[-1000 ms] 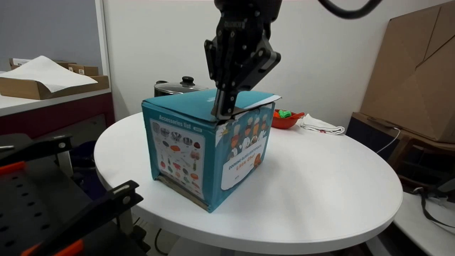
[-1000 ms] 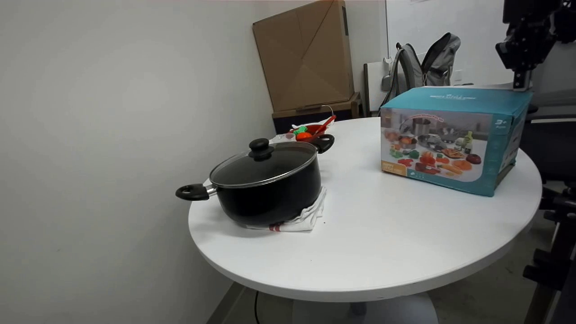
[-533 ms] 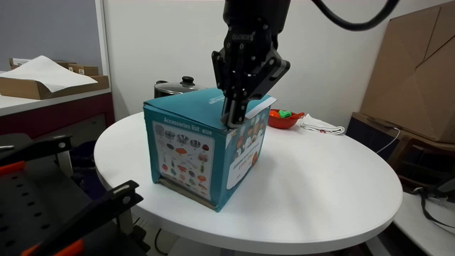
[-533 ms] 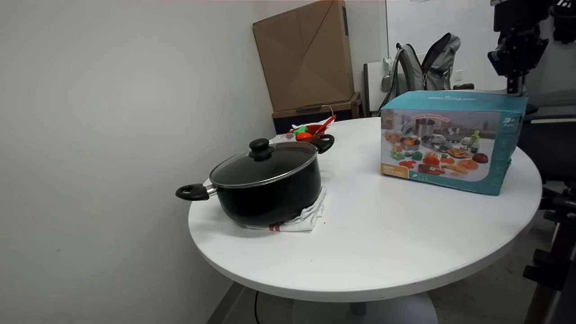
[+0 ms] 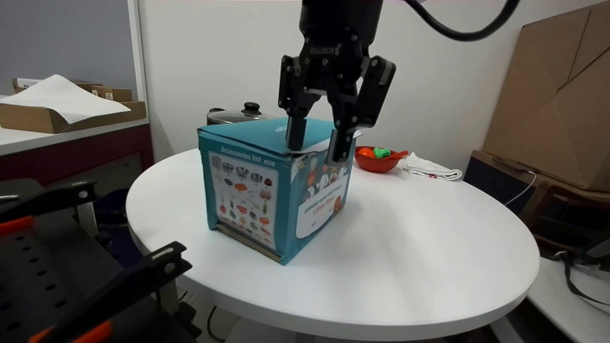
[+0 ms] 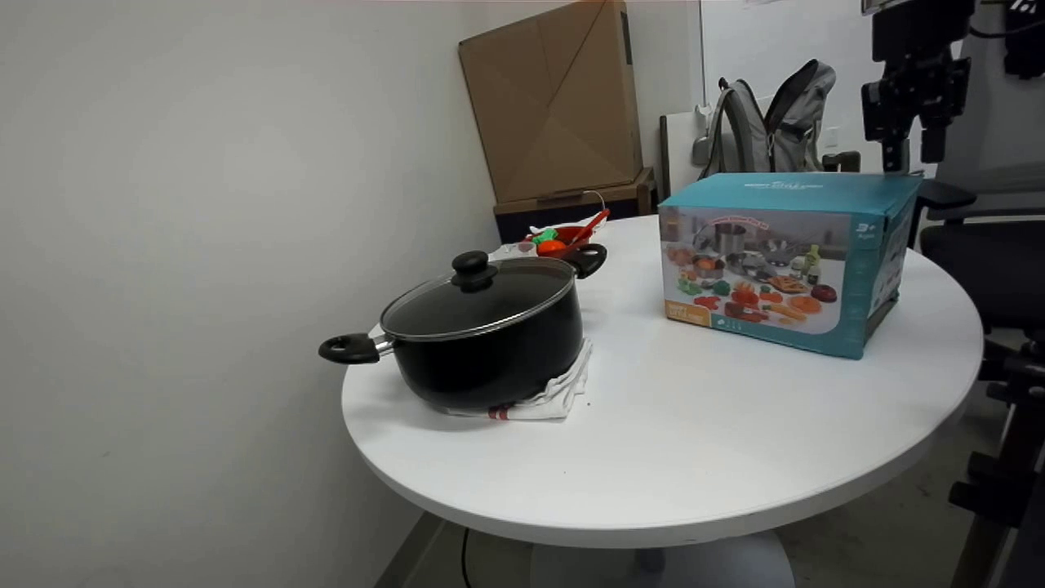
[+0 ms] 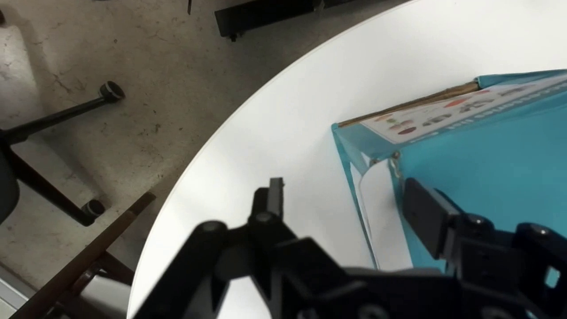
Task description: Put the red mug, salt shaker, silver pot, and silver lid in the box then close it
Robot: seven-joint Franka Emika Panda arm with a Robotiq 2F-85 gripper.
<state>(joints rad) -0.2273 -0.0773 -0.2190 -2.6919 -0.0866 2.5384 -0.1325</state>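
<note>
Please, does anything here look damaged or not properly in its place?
Yes, the box: one top corner, near the claw, looks crumpled, and a white flap along that top edge seems to stick out, not tucked in. I see nothing spilled.

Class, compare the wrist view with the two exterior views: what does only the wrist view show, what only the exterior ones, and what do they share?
Only the wrist view: rounded feet of dark legs on the floor.
Only the exterior views: lidded black pot, red bowl and large brown carton, plus a grey backpack in an exterior view.
Shared: the blue box, the open claw and the round white table.
</note>
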